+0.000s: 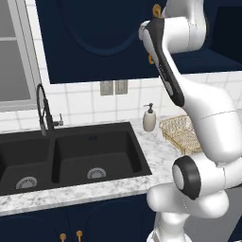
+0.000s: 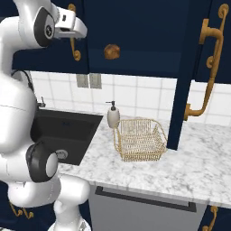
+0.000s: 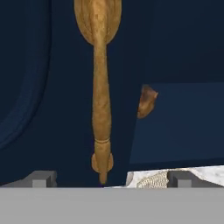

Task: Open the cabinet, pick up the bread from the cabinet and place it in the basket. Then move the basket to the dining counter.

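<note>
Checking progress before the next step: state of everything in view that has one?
Right cabinet door: swung open.
Left cabinet door: shut, gripper facing its handle.
Bread: on the cabinet shelf, not picked.
Basket: empty, upright on the counter.
Gripper: open, holding nothing.
Sink: empty, no water running.
Soap dispenser: upright.

Marble counter (image 2: 189, 167) bearing the golden wire basket (image 2: 139, 140) and a soap dispenser (image 2: 113, 116) beside the black sink (image 1: 71, 156); bread (image 2: 112, 51) on the cabinet shelf (image 2: 135, 67).
</note>
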You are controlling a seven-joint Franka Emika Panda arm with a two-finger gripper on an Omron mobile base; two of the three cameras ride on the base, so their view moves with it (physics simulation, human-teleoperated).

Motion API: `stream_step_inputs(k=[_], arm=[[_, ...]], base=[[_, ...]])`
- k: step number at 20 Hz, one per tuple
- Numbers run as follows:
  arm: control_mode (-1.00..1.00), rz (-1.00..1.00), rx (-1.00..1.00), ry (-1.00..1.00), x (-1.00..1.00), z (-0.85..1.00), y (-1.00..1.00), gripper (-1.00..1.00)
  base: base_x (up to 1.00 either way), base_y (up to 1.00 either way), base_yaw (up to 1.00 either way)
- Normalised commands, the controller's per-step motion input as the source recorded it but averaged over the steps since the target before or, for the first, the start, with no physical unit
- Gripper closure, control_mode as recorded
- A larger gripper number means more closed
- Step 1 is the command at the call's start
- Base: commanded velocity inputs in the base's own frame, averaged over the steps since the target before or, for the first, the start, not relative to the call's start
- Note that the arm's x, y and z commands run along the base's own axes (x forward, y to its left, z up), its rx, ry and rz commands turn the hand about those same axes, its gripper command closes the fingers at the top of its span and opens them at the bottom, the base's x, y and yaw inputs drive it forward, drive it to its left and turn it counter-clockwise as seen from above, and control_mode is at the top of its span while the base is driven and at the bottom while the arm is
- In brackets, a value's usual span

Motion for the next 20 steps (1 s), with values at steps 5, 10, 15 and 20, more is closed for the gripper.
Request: stream_step_inputs(k=[5,10,15,20], arm=[[-1.00,0.00,0.00,0.00,0.55,0.00,0.11,-1.00],[-1.00,0.00,0.00,0.00,0.56,-0.05,0.03,-1.00],[-1.00,0.00,-0.03,0.00,0.40,-0.27,-0.05,-1.00],[-1.00,0.00,-0.02,-0.10,0.27,-0.36,-0.09,-1.00]], base=[[0.00,0.00,0.00],[0.00,0.00,0.00],[0.00,0.00,0.00],[0.00,0.00,0.00]])
